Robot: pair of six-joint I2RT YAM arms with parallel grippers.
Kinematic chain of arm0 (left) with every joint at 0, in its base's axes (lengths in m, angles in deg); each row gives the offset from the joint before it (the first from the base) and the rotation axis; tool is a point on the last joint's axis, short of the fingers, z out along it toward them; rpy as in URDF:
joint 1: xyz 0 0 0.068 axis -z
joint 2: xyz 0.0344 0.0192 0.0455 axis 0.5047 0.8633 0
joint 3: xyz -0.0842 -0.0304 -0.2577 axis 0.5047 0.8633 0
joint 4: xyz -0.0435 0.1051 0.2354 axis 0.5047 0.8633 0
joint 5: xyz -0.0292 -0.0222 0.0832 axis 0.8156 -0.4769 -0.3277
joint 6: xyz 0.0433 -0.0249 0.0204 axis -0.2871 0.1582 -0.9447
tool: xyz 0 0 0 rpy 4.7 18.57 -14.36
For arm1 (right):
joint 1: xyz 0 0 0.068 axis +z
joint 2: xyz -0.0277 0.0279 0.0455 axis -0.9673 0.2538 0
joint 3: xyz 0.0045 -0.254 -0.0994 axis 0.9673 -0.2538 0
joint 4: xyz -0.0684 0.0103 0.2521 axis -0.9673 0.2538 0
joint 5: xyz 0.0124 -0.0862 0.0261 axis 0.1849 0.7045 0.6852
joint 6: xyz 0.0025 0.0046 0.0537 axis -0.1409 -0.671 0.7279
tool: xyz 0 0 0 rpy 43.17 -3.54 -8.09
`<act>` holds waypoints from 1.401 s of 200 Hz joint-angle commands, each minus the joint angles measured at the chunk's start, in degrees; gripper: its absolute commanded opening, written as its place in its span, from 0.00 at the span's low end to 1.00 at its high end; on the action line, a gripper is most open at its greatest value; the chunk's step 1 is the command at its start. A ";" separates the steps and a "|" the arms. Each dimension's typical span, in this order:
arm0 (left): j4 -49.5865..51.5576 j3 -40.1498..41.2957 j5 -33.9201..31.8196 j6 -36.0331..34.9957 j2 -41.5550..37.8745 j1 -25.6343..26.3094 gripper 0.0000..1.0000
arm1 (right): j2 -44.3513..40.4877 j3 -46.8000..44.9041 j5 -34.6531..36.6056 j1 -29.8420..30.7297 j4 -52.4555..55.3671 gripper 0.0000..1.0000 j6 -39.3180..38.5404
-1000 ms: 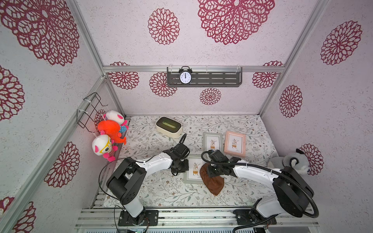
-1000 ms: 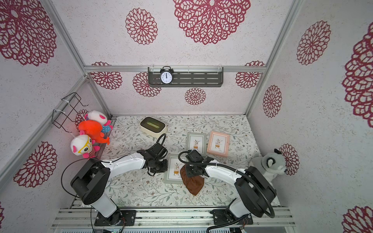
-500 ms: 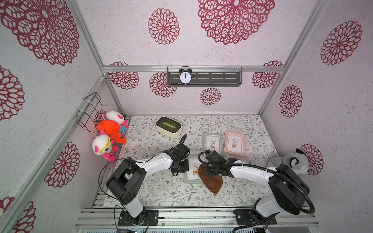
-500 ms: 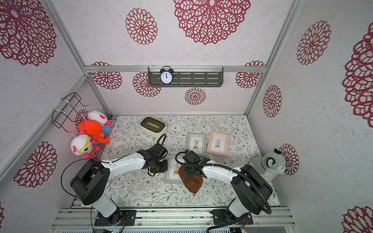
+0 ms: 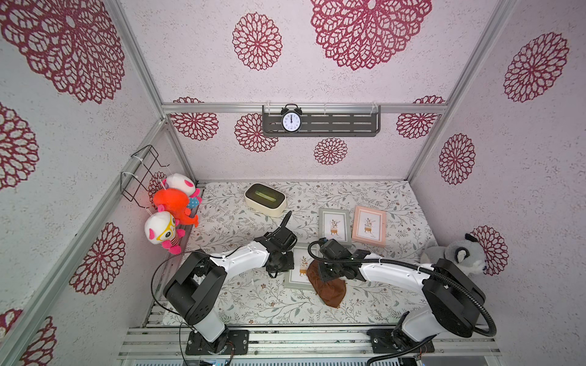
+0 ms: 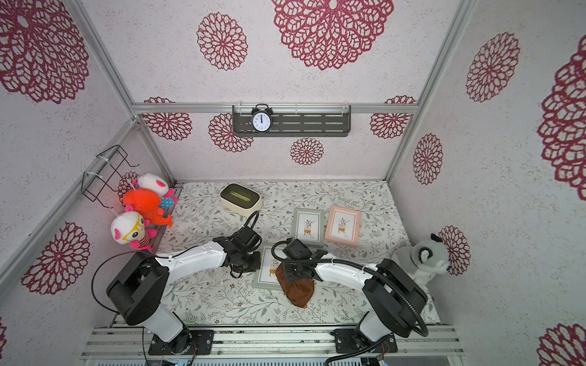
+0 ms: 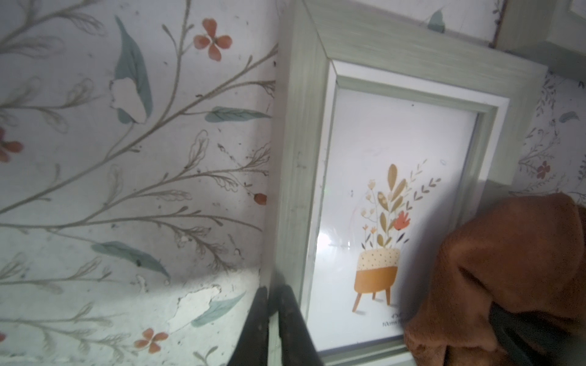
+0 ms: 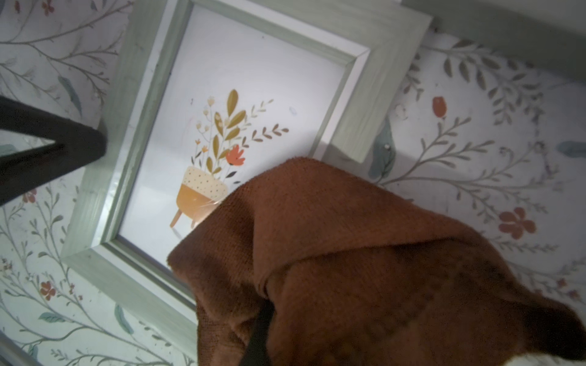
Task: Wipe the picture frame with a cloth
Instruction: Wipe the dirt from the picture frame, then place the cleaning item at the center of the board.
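A pale green picture frame (image 5: 298, 266) (image 6: 269, 269) with a potted-plant print lies flat on the floral table. My left gripper (image 7: 274, 317) (image 5: 280, 261) is nearly shut at the frame's left rim. The rust-brown cloth (image 5: 328, 290) (image 6: 299, 291) (image 8: 364, 253) covers the frame's near right corner and part of the glass (image 8: 253, 79), and trails onto the table. My right gripper (image 5: 329, 272) (image 6: 295, 272) is shut on the cloth, which hides most of its fingers (image 8: 260, 332). The left wrist view shows the cloth (image 7: 507, 269) at the picture's edge.
Another green frame (image 5: 334, 225) and a pink frame (image 5: 369, 225) lie just behind. A cream tissue box (image 5: 265, 199) stands at the back. Plush toys (image 5: 171, 206) hang on the left wall. A grey plush (image 5: 459, 256) sits at the right wall. A clock (image 5: 291, 121) stands on the back shelf.
My right gripper has slid a little left with the cloth, still at the frame's right edge. The left arm and the frame have shifted slightly left.
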 commanded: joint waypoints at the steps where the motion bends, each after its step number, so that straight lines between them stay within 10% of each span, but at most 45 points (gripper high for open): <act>1: 8.53 3.23 -2.65 0.61 2.61 -0.05 0.12 | -3.48 1.51 -4.09 1.00 1.27 0.00 1.06; 175: 8.86 -1.84 -2.94 -0.17 -4.67 -0.07 0.22 | -11.32 -2.80 -4.54 -4.03 3.61 0.00 0.93; 280: 9.37 -25.80 0.67 -17.12 8.96 0.22 0.41 | -20.91 -8.61 -3.85 -7.00 8.48 0.00 2.89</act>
